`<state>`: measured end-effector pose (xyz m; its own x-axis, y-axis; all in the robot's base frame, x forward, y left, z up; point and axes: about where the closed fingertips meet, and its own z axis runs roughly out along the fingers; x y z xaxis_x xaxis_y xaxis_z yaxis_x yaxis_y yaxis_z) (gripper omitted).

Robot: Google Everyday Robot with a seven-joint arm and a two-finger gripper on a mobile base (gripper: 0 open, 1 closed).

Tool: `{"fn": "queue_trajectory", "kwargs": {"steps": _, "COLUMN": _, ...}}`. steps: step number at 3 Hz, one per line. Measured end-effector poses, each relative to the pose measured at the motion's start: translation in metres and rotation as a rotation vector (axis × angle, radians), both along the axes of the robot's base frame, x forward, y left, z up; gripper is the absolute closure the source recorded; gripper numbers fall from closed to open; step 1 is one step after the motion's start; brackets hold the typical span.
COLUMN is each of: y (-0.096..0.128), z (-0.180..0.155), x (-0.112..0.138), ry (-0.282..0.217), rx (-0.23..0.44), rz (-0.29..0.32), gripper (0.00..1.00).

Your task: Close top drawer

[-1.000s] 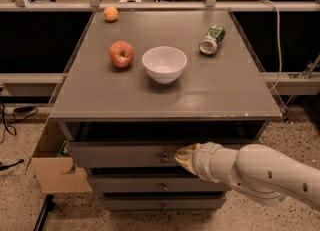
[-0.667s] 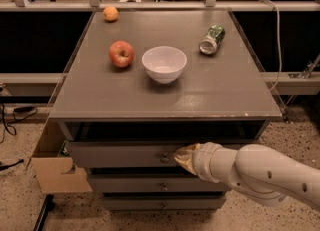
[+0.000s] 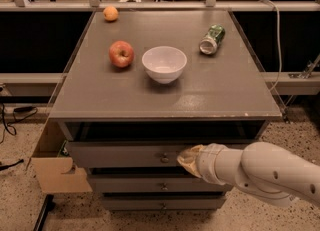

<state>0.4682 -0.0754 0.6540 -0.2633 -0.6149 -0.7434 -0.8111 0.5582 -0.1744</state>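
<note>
The top drawer is a wide grey front with a small round knob at its centre. It stands a little out from the cabinet, with a dark gap above it under the tabletop. My gripper comes in from the lower right on a white arm. Its yellowish tip is moving in front of the drawer front just right of the knob. Two lower drawer fronts sit beneath.
On the grey tabletop stand a white bowl, a red apple, an orange and a tipped green can. A cardboard box stands on the floor at the left. Cables lie at the far left.
</note>
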Motion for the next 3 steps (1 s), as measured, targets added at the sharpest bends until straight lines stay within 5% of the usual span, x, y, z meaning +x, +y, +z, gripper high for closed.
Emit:
{"fn": "queue_trajectory", "kwargs": {"steps": 2, "y": -0.013, "z": 0.003, "x": -0.043, "ry": 0.169, "rx": 0.025, "rz": 0.041, "gripper": 1.0}}
{"fn": "queue_trajectory", "kwargs": {"steps": 3, "y": -0.012, "z": 0.003, "x": -0.045, "ry": 0.177, "rx": 0.029, "rz": 0.047, "gripper": 0.82}}
